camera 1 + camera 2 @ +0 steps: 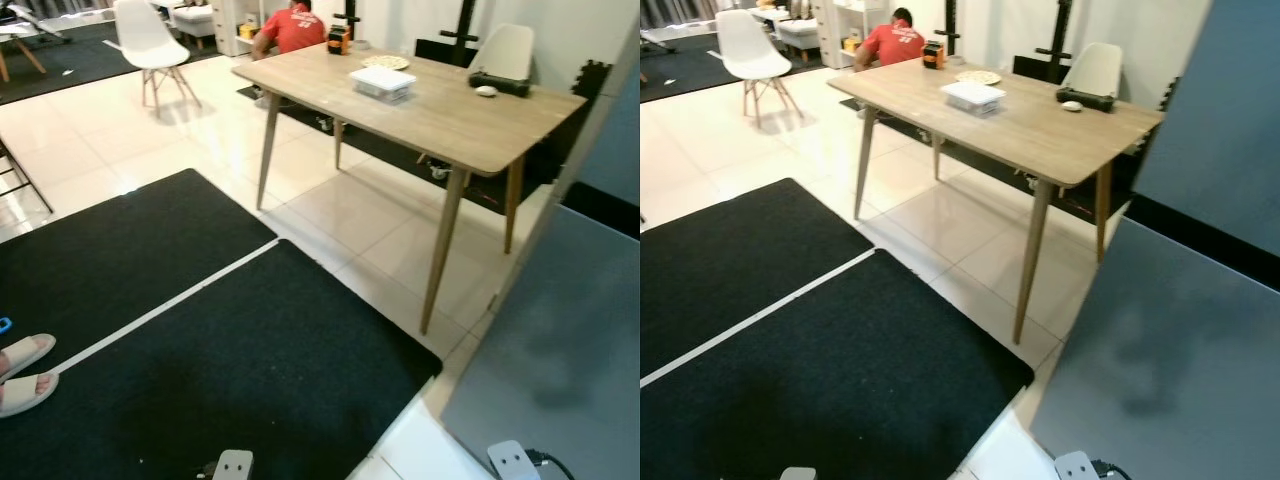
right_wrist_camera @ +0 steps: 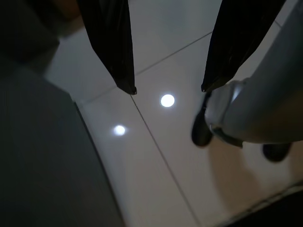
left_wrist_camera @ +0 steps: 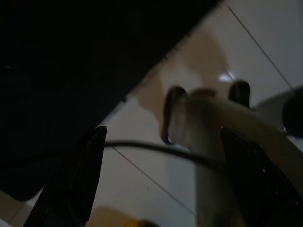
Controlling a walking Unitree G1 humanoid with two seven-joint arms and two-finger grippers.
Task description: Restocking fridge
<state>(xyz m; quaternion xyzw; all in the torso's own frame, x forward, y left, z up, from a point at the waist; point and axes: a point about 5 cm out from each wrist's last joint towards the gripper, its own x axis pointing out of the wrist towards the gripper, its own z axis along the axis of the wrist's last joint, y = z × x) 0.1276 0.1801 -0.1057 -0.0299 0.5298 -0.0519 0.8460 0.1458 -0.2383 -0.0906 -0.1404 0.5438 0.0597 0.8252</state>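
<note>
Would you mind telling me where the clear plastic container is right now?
The clear plastic container sits on the wooden table ahead of the robot, toward its far edge, just in front of a round plate.

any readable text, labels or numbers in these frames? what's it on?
No text can be read.
Person's red shirt: a small white mark on the back, too small and blurred to read.
Orange-and-black object on the wooden table: any label too small to tell.
Clear plastic container on the table: no print visible.
Grey panel at the right: plain, no markings.
</note>
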